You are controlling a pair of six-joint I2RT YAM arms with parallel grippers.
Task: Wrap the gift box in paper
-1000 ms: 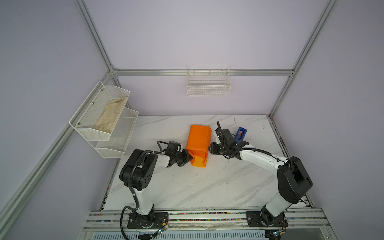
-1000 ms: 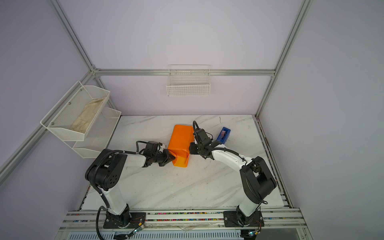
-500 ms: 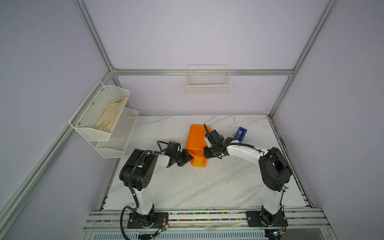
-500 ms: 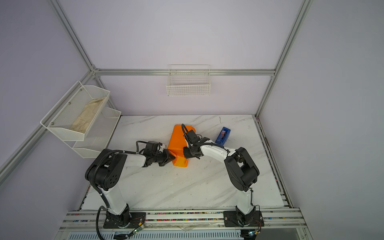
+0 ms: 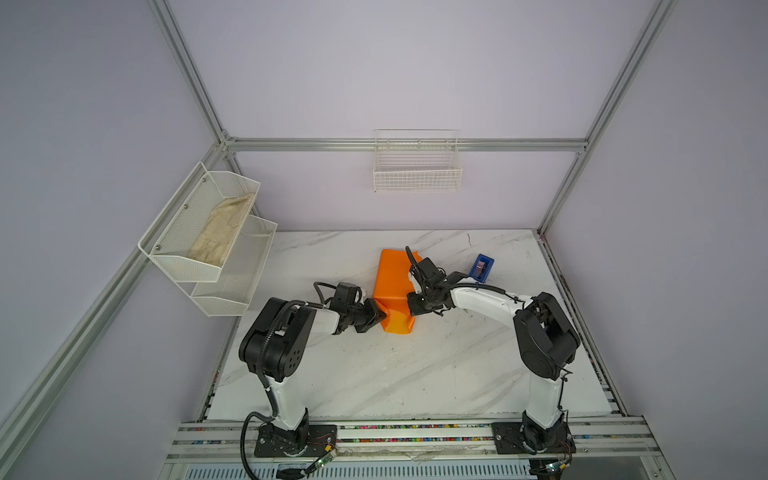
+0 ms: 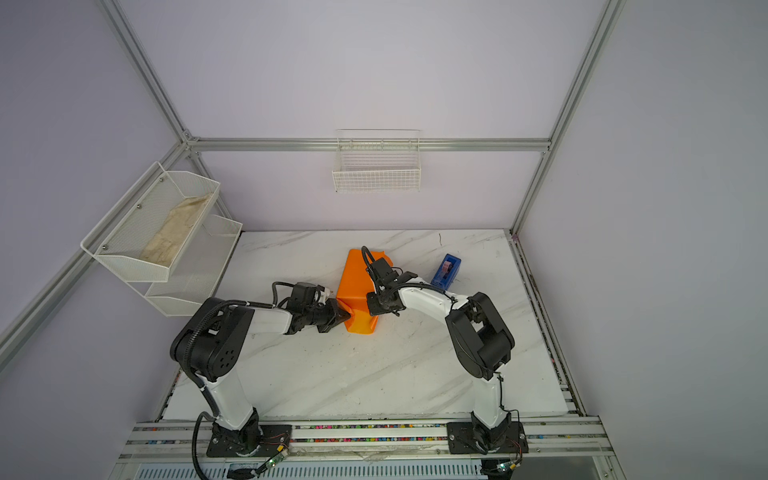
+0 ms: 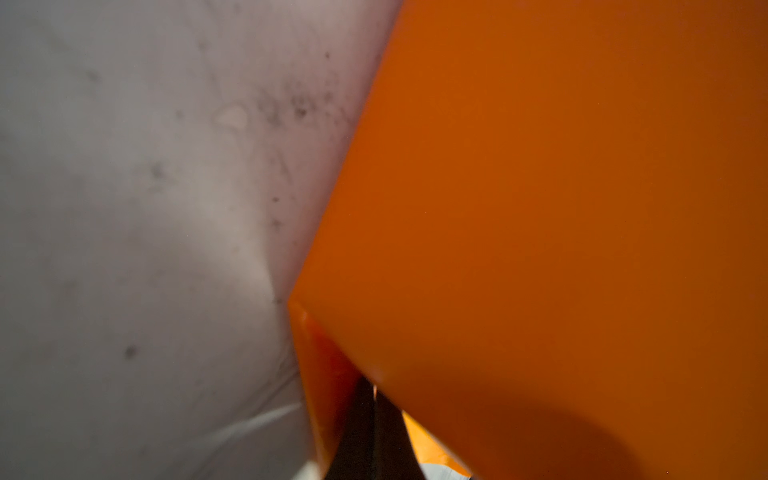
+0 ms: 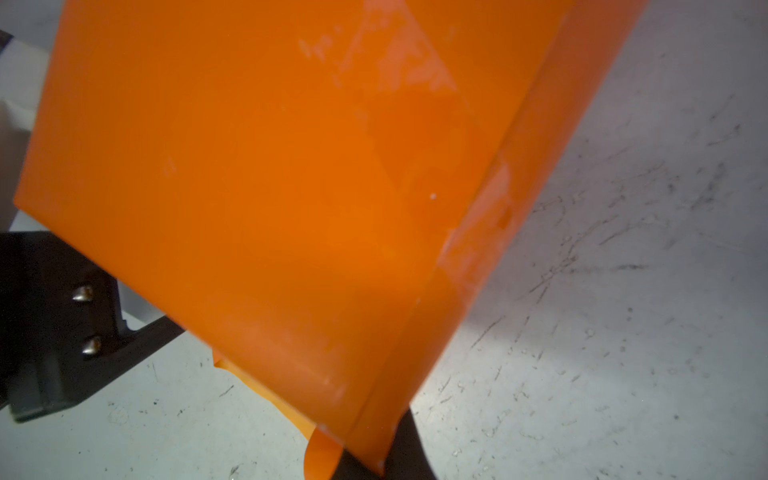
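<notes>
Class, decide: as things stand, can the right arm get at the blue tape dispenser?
Probably not yet: the right gripper has its jaws shut on the paper. The tape dispenser itself stands unobstructed close by.

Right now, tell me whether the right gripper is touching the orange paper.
Touching. The right wrist view shows a corner of the paper pinched in the right gripper, with its dark fingers closed on the edge and no gap.

Left gripper (image 5: pixel 380 318), right gripper (image 5: pixel 411 308) closed.
</notes>
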